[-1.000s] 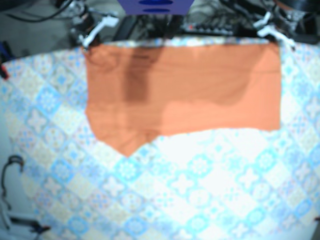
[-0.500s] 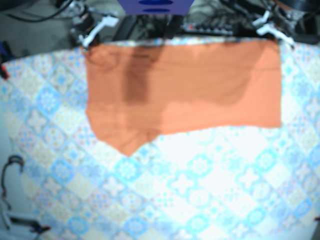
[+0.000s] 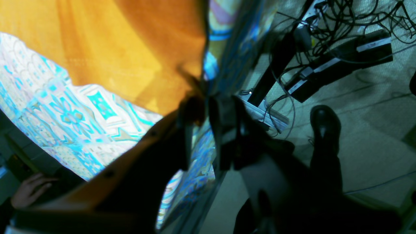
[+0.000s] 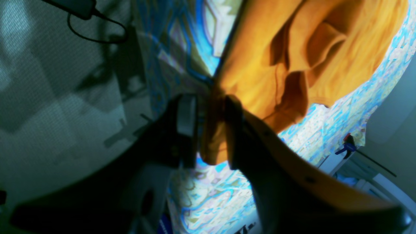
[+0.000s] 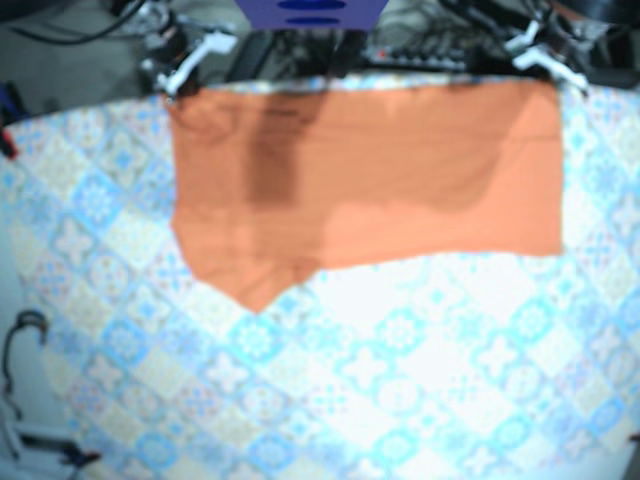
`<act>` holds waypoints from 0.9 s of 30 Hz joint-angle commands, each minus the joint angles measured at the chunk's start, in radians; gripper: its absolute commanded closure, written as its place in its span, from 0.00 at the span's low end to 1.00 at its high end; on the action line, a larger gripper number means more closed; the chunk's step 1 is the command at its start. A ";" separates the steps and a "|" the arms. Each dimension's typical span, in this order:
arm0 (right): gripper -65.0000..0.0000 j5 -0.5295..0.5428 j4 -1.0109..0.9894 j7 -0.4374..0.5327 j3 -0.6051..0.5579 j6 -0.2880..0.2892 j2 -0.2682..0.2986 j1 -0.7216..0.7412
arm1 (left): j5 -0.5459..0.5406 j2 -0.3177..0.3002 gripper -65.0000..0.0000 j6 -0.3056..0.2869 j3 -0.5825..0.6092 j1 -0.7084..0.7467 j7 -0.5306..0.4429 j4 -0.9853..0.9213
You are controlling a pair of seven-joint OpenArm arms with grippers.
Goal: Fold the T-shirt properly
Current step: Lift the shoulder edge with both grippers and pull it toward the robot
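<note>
Spanning the far table (image 5: 400, 380) edge, orange T-shirt (image 5: 380, 170), corners being let go by left gripper (image 3: 206, 105) and right gripper (image 4: 211, 105).

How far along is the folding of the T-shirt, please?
Done: the T-shirt lies spread along the far edge of the table, seemingly doubled over once. In hand: the left gripper and right gripper are letting go of its far corners. Left: folding this wide band smaller.

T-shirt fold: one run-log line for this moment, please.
T-shirt: flat on patterned tablecloth, far edge | left gripper: part open at one far corner | right gripper: opening at other far corner | fold: not finished
</note>
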 commanded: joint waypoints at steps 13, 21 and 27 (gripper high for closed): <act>0.71 -0.005 0.021 0.000 0.004 -0.009 0.008 -0.010 | -0.001 -0.016 0.79 0.011 -0.006 0.005 -0.001 0.015; 0.71 -0.006 0.030 -0.002 0.004 -0.009 0.008 -0.010 | -0.003 -0.016 0.79 0.049 -0.008 0.005 -0.001 0.015; 0.71 -0.006 0.084 -0.042 0.004 -0.011 0.008 -0.010 | -0.004 -0.011 0.79 0.049 -0.091 0.010 -0.053 0.015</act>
